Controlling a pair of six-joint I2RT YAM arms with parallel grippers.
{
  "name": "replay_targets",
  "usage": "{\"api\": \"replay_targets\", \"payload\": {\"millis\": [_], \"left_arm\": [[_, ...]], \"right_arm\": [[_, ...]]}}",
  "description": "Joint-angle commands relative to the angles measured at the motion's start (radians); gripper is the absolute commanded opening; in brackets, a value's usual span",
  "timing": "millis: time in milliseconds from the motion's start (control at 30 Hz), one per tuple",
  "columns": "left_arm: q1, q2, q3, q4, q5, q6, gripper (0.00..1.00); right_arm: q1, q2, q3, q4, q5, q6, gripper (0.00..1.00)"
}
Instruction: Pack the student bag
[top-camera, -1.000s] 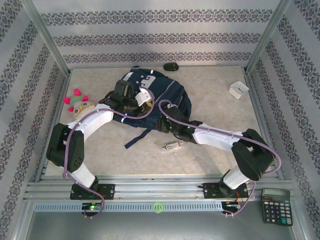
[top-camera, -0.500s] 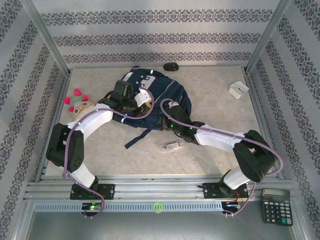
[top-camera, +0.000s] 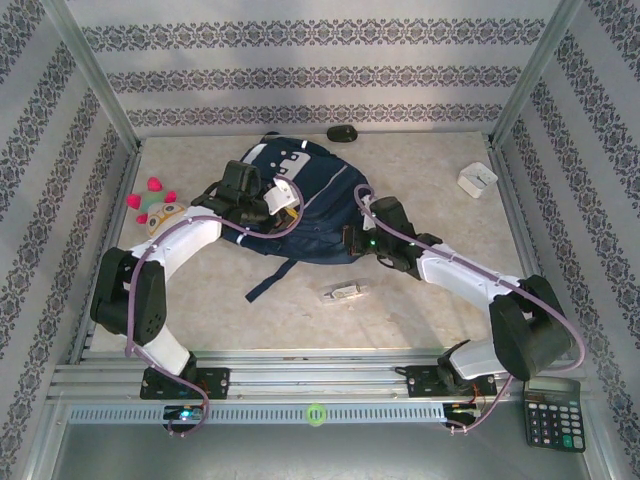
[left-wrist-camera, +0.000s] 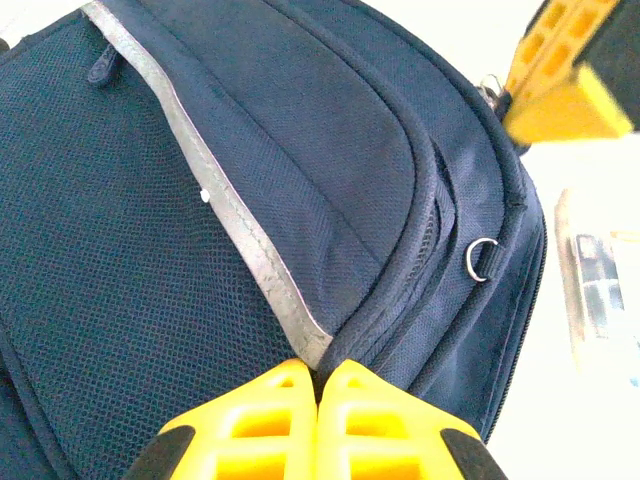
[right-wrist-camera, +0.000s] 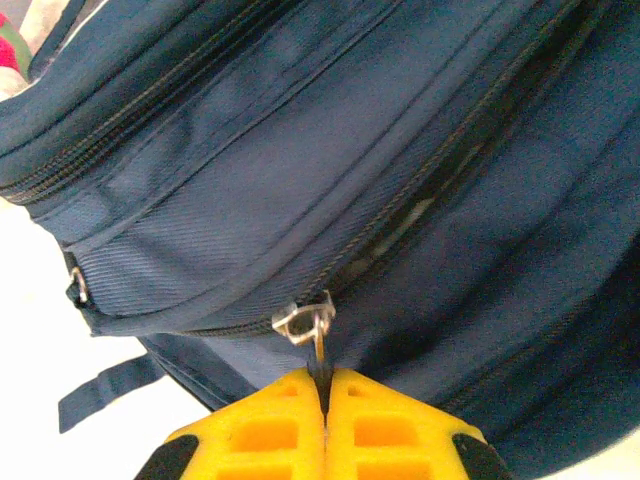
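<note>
The student bag (top-camera: 318, 190) is laid flat at the middle of the table (top-camera: 430, 300), towards the far side. In the left wrist view, the left gripper (left-wrist-camera: 318, 372) is seen with its fingers pressed together on the bag's fabric where a reflective stripe (left-wrist-camera: 235, 225) ends; a metal ring (left-wrist-camera: 482, 259) is seen to the right. In the right wrist view, the right gripper (right-wrist-camera: 325, 380) is clamped on a zipper pull (right-wrist-camera: 308, 325) at the bag's near right edge. A plush toy (top-camera: 160, 210) is seen left of the bag, a white box (top-camera: 477, 179) far right, and a small clear packet (top-camera: 343, 292) near the bag.
</note>
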Motion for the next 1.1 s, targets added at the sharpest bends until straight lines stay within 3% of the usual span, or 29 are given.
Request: {"api": "replay_targets", "payload": {"millis": [0,100,133,167,267,333,367,500,600,733,933,967,1000,1067], "left_arm": [[0.057,-0.052,-0.021,-0.066,-0.084,0.064,0.00],[0.058,-0.063,-0.034,-0.110,-0.099,0.135,0.01],[0.060,-0.067,-0.037,-0.123,-0.108,0.155,0.06],[0.058,-0.072,-0.041,-0.126,-0.108,0.161,0.15],[0.041,-0.108,-0.048,-0.102,-0.079,0.120,0.55],[0.004,-0.134,-0.047,-0.081,-0.108,0.068,0.66],[-0.020,-0.142,-0.052,-0.064,-0.148,0.044,0.69],[-0.119,-0.156,-0.080,-0.025,-0.229,-0.017,0.76],[-0.228,-0.127,-0.119,0.078,-0.375,-0.062,0.82],[-0.291,-0.017,-0.093,0.188,-0.598,-0.181,0.84],[-0.293,0.132,0.006,0.225,-0.726,-0.251,0.85],[-0.293,0.153,0.015,0.229,-0.751,-0.252,0.83],[-0.293,0.169,0.023,0.230,-0.777,-0.252,0.74],[-0.294,0.176,0.026,0.226,-0.794,-0.242,0.45]], "right_arm": [[-0.084,-0.015,0.012,-0.104,-0.040,-0.055,0.00],[-0.101,-0.006,0.025,-0.115,-0.117,-0.107,0.00],[-0.097,-0.006,0.026,-0.110,-0.151,-0.120,0.00],[-0.089,-0.003,0.026,-0.106,-0.181,-0.129,0.00],[-0.070,0.009,0.022,-0.096,-0.230,-0.145,0.00],[-0.071,0.017,0.019,-0.095,-0.230,-0.143,0.00],[-0.070,0.018,0.017,-0.098,-0.219,-0.142,0.00],[-0.070,-0.003,0.002,-0.079,-0.165,-0.152,0.22],[-0.085,0.000,0.002,-0.075,-0.161,-0.148,0.28],[-0.108,0.014,0.005,-0.070,-0.186,-0.123,0.31],[-0.110,-0.003,-0.008,-0.061,-0.172,-0.136,0.35],[-0.112,-0.006,-0.010,-0.061,-0.166,-0.144,0.36],[-0.113,-0.012,-0.013,-0.061,-0.160,-0.154,0.37],[-0.117,-0.022,-0.019,-0.056,-0.163,-0.197,0.39]]}}
